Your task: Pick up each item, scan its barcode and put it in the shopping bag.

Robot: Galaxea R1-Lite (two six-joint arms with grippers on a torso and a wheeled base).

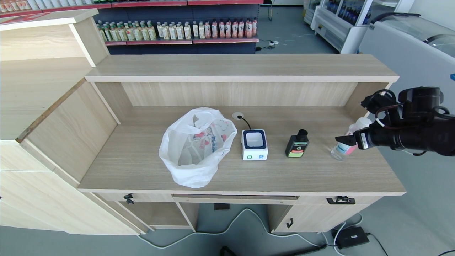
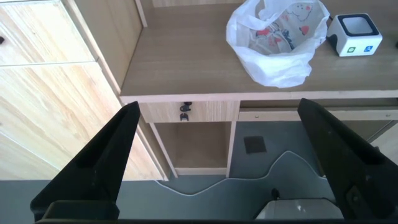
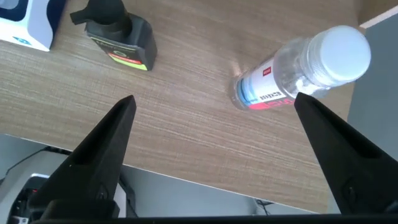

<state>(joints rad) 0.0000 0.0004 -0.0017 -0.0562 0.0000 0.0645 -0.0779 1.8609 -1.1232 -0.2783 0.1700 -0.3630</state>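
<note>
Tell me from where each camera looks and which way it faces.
Head view: on the robot's head, facing forward and down at the counter with shopping bag, scanner, dark bottle and clear bottle; the right gripper shows at the right.
Left wrist view: on the left wrist, before the counter, facing its front edge, bag and scanner; the open left gripper frames it.
Right wrist view: on the right wrist, above the counter, facing down at both bottles; its open fingers frame it.
Shared: the scanner, in all three.
</note>
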